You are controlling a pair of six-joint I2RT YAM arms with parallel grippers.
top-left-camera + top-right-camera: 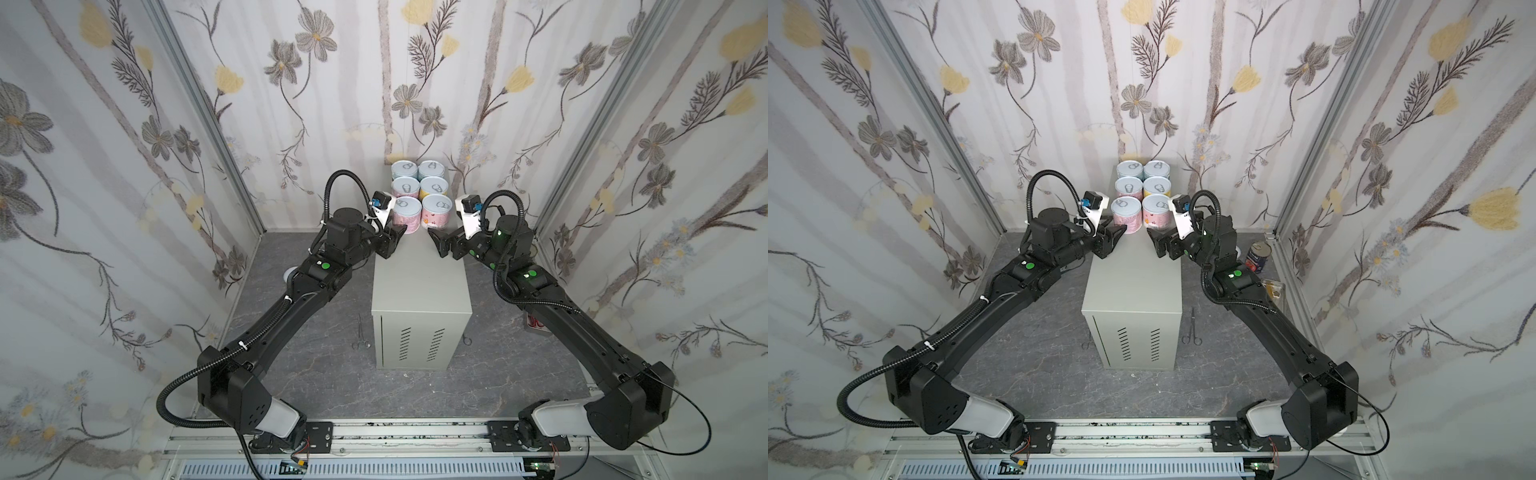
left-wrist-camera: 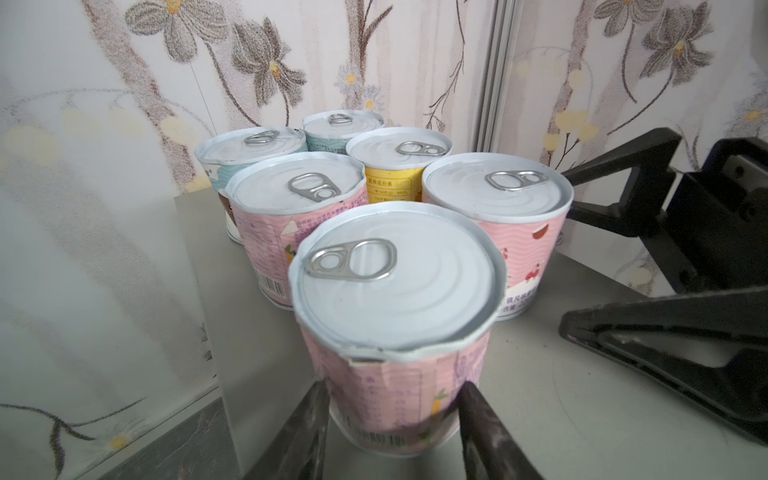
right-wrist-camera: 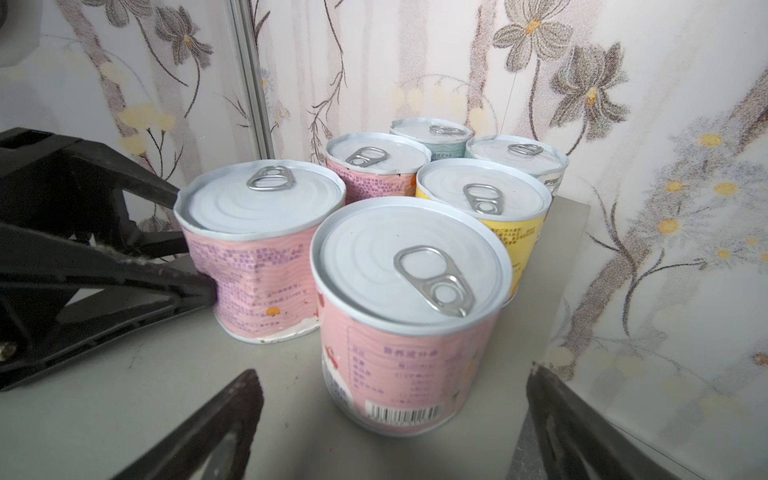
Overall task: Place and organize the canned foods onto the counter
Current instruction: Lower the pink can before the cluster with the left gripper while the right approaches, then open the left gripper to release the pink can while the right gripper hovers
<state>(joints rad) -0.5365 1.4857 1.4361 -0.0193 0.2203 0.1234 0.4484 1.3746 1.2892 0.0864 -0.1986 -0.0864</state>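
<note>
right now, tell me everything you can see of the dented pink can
The dented can stands upright on the counter, front left of the six-can block, close beside another pink can. White pull-tab lid, pink paper label, ragged at the top, barcode low. The left gripper is shut on its caved-in side.

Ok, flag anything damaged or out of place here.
The pink can in the left gripper is crumpled: its wall is dented and its rim bent. The dark tomato can is not on the counter.
</note>
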